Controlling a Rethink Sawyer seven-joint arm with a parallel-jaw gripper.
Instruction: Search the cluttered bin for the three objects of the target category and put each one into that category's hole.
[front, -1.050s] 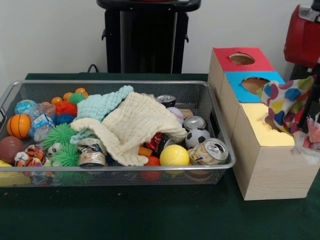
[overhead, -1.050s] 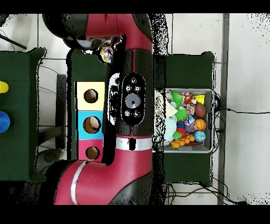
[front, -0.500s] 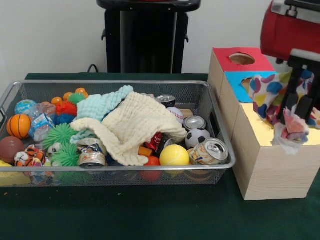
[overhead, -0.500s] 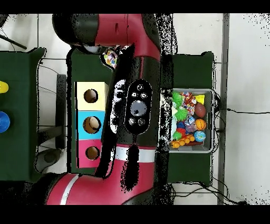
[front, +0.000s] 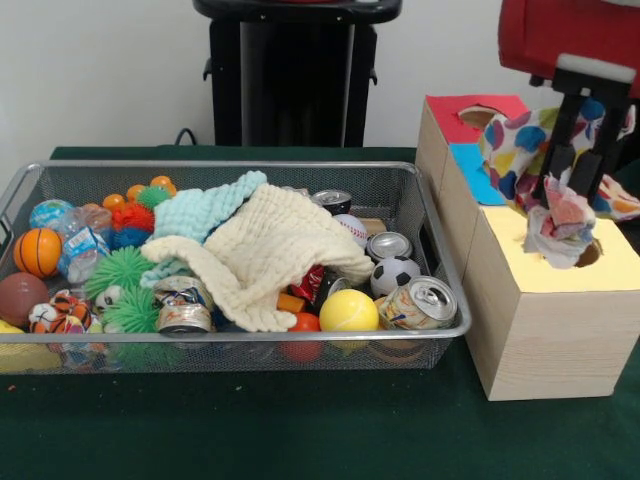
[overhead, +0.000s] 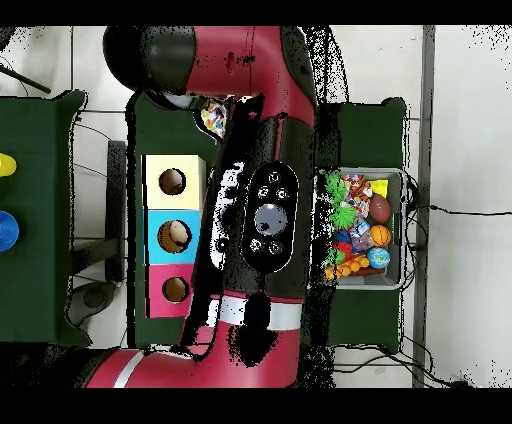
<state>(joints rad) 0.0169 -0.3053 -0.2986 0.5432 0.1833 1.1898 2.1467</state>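
Wire bin (front: 440, 325) of balls, cans and cloths sits near-left on the counter (front: 300, 430); right, in front of the yellow box (front: 560, 300), black fingers (front: 600, 165) grip a spotted cloth (front: 540, 150) not yet over its hole.

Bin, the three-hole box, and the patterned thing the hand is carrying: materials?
Bin: metal wire mesh, silvery with a shiny rim. Three-hole box: looks like light wood, with visible grain on its sides; its red, blue and yellow tops look matte, possibly painted or paper. Patterned thing in the hand: soft printed fabric, hanging in crumpled folds.
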